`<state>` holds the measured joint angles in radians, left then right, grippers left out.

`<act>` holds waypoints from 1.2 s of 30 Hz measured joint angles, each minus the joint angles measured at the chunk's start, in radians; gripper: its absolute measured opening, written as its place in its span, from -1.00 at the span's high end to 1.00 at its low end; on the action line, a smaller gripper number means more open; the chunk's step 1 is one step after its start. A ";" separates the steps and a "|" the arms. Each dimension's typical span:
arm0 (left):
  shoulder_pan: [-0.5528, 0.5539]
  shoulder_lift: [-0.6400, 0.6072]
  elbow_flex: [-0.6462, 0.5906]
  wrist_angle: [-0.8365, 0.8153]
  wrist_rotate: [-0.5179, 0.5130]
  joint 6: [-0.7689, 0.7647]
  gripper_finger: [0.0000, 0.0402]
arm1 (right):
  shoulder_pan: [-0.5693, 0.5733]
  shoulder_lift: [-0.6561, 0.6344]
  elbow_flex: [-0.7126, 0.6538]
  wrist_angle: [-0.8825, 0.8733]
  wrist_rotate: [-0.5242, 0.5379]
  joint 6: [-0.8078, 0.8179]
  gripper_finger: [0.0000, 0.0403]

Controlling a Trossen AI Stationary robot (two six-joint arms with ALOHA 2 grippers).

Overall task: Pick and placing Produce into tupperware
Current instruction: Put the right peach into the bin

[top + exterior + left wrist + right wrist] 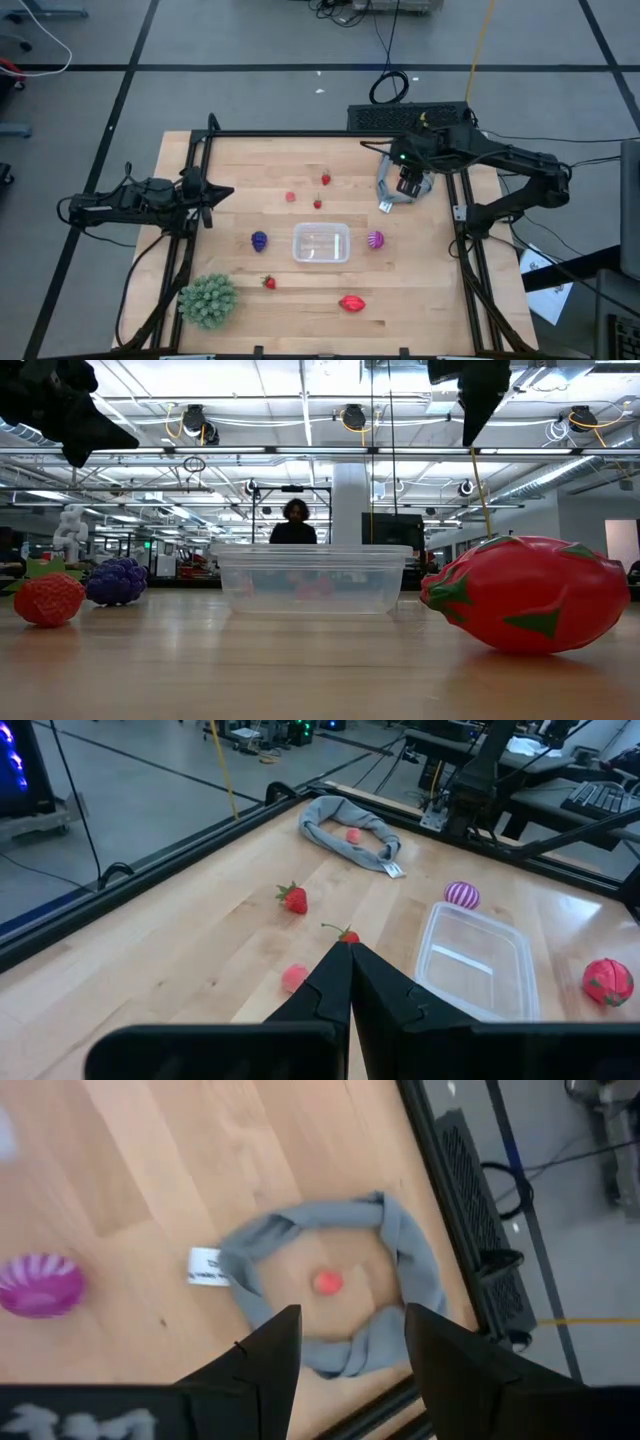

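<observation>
Berry (327,1282) sits inside the grey cloth ring (405,1250) near the counter's (420,280) far right corner. Right hand (345,1342) hovers above it, half open, empty. I'd drop straight down without snagging cloth. Tub (321,243) waits mid-counter; left hand (207,195) is shut at the left edge.
</observation>
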<state>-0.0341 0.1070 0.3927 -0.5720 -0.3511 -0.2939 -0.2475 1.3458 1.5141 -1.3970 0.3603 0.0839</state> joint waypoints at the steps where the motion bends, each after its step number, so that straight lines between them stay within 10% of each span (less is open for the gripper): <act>1: 0.000 0.000 0.000 0.000 0.000 0.000 0.95 | -0.014 0.001 -0.015 0.001 0.000 -0.010 0.15; 36: 0.000 0.000 0.000 0.000 -0.019 -0.024 0.95 | -0.276 -0.035 -0.584 0.538 -0.167 -0.279 0.15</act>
<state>-0.0343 0.1066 0.3927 -0.5716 -0.3698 -0.3180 -0.5238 1.3106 0.9306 -0.8593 0.1928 -0.1951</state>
